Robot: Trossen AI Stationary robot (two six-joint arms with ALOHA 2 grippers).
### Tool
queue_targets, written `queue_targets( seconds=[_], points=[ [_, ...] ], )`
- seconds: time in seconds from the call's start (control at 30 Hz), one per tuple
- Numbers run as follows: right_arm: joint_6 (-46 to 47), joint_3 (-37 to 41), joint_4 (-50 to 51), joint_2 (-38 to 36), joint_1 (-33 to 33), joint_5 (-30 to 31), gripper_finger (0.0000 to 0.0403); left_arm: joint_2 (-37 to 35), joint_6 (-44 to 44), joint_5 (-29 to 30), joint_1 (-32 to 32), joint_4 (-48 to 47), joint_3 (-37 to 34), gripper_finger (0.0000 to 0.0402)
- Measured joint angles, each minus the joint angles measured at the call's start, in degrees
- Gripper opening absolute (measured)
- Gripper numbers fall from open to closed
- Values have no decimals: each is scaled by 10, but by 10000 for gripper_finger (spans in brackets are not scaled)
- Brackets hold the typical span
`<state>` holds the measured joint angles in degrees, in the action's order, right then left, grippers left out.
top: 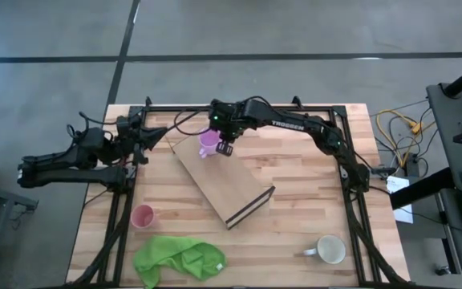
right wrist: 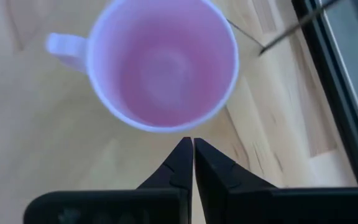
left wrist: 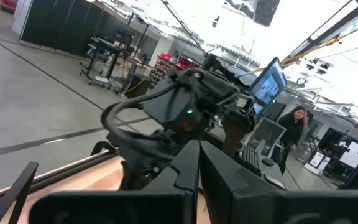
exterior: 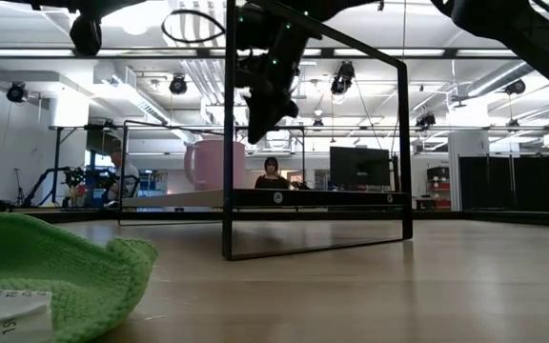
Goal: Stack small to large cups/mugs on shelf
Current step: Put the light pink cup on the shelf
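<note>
Nearest the low camera, a green cloth is seen lying crumpled on the tabletop, with a white label tucked at its edge. From above, the same cloth is found at the near edge of the butcher-block table, left of centre. Just beyond it, toward the left side, the small pink-red cup is set upright on bare wood. On the near right, well apart from the others, the white mug is placed upright with its handle turned toward the cloth.

At the middle of the table the shelf is stood upright and turned diagonally, its dark open edge facing the near right. On its far corner the light purple cup is stood upright; in the right wrist view its empty inside is shown, with the handle out to one side.

The right gripper is held just beside the purple cup, above the shelf. Its two dark fingers are pressed together, tip to tip, with nothing between them, close to the cup's rim but not around it.

The left gripper is parked at the far left of the table, apart from all the cups; its fingers are likewise closed against each other and grasp nothing.

Beyond the table, a person is seen seated in the room.
</note>
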<state>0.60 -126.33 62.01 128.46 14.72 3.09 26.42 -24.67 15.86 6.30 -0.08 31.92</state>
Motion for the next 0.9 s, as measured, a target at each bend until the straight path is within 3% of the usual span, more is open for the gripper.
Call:
queue_targets(
  seconds=[0.6,0.9],
  points=[
    [4,61,-89,0,37,-21,8,12,0,1,0,0,0,0],
    [8,62,-131,0,35,-82,8,12,0,1,0,0,0,0]
  ],
)
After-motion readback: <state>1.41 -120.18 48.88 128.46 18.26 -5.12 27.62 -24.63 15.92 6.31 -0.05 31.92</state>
